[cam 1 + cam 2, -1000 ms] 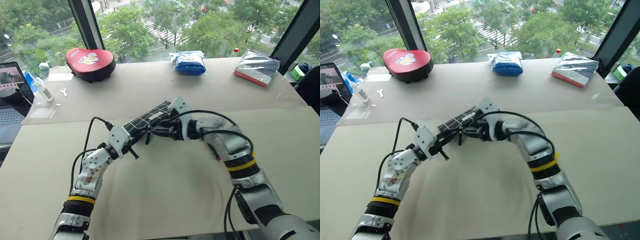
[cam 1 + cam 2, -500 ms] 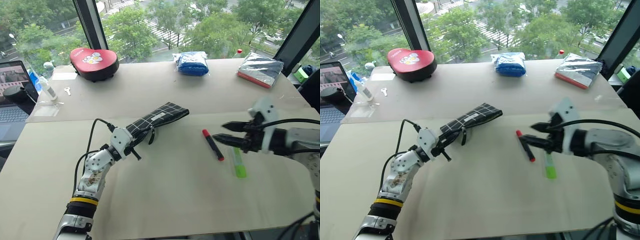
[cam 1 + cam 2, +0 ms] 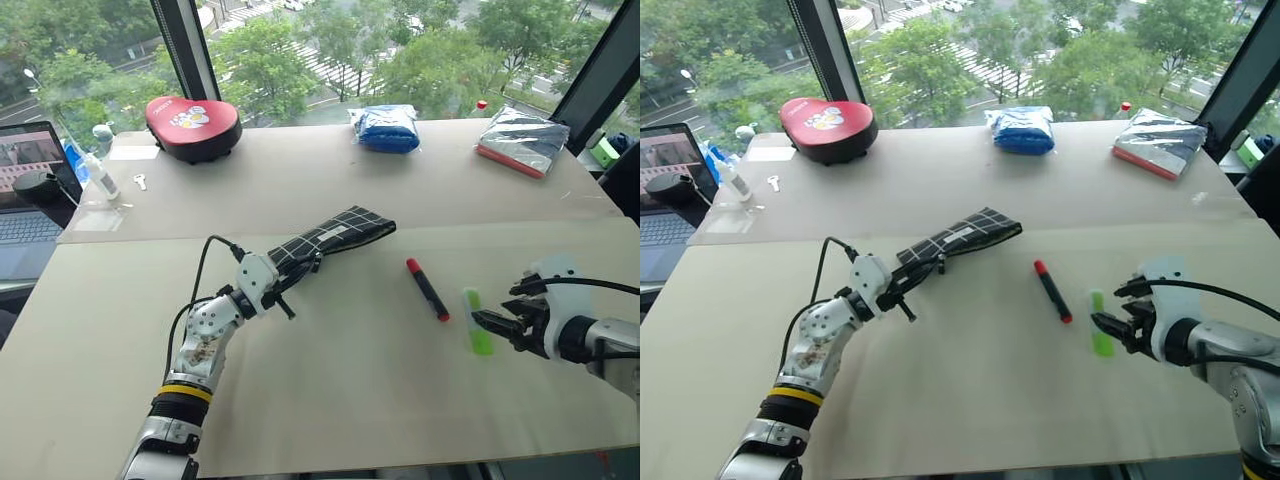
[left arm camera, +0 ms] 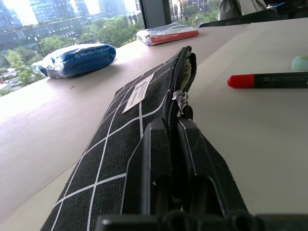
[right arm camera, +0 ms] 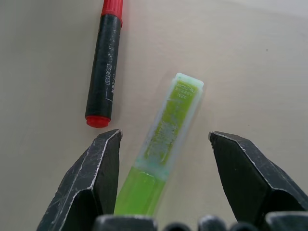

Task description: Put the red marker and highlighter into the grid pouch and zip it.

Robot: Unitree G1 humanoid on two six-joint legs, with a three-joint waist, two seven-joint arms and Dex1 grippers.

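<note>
The left claw [image 4: 169, 159] is clamped tight on the near end of the grid pouch [image 3: 330, 238], its two black fingers [image 4: 149, 168] pressed together over the zipper line, holding that end slightly off the counter [image 3: 330, 400]. The pouch stretches away from this claw toward the middle of the counter, its far end resting on the surface. In the left wrist view the zipper gapes at the far end, showing a pale lining, and the zipper pull [image 4: 181, 99] sits just past the fingertips. A small white label [image 4: 138, 92] lies on the gridded side.

The right claw [image 3: 1108, 328] hangs low over the counter on the robot's right with its fingers spread wide, gripping nothing. In the right wrist view the highlighter [image 5: 163, 139] lies flat between the two open fingers [image 5: 98, 168], touching neither, with its paler cap end pointing away from the claw. The red marker [image 3: 427, 289] lies flat just beside the highlighter, on the side nearer the pouch, well apart from the pouch itself. Both pens are outside the pouch.

Along the far edge of the counter by the window sit a red heart-shaped case [image 3: 192, 124], a blue packet [image 3: 389, 127] and a silver packet with a red edge [image 3: 524, 139]. A laptop [image 3: 25, 190] stands off the counter's left side.
</note>
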